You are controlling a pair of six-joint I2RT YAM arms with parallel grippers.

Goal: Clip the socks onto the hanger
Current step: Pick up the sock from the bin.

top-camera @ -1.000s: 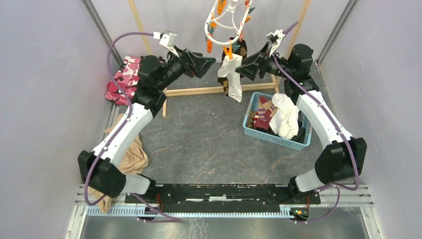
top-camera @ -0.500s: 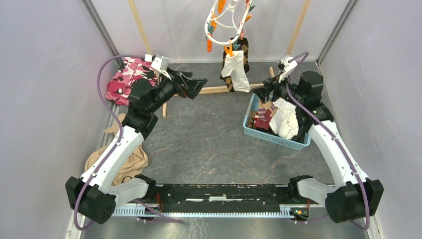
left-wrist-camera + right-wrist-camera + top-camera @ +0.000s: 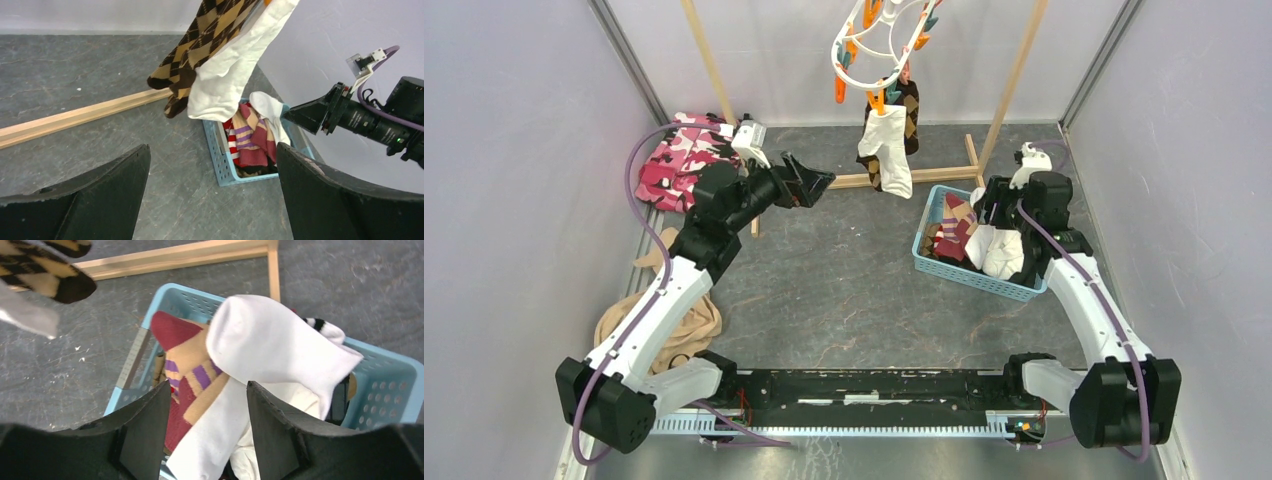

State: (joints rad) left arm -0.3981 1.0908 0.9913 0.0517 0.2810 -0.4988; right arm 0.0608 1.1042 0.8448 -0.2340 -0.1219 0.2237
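A white sock (image 3: pixel 886 150) and a brown diamond sock (image 3: pixel 909 105) hang clipped on the white oval plastic hanger (image 3: pixel 876 45), up in front of the empty, wide-apart left hand (image 3: pixel 809 184). The right hand (image 3: pixel 207 385), fingers apart, hangs over more socks (image 3: pixel 270 340) in the blue plastic basket (image 3: pixel 395 385), probably to grab one.

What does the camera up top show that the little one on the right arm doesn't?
Only the top view shows the hanger and the pink camouflage cloth. Only the right wrist view shows the purple stripes on the maroon sock clearly. Both show the blue basket, the white sock on top of its pile, and the wooden bar behind it.
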